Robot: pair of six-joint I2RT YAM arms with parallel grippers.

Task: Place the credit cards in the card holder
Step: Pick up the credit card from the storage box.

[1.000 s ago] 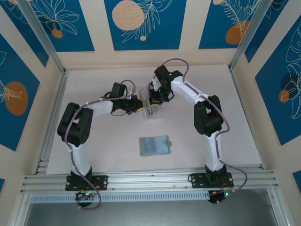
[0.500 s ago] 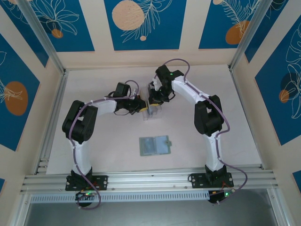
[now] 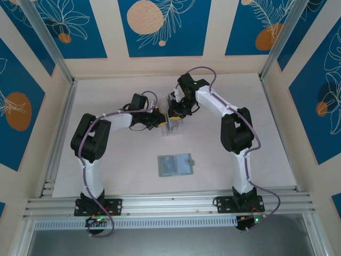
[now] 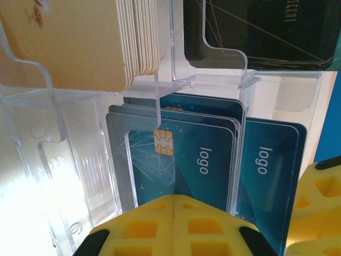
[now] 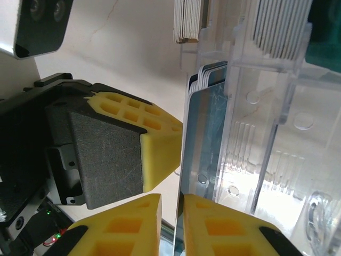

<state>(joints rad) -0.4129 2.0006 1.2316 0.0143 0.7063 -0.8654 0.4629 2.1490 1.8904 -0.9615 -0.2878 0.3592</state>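
You have a clear acrylic tiered rack (image 3: 172, 129) standing upright near the centre of the pale matte tabletop (image 3: 106, 90), a little toward 12 o'clock. Along the 6 o'clock edge run ribbed aluminium rails (image 3: 170, 204). Cream walls with blue leaf-and-orange-disc panels (image 3: 164, 26) enclose 9, 12 and 3 o'clock.

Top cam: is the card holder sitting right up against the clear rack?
No, the card holder lies apart from the clear rack, with bare table between them, nearer the arm bases.
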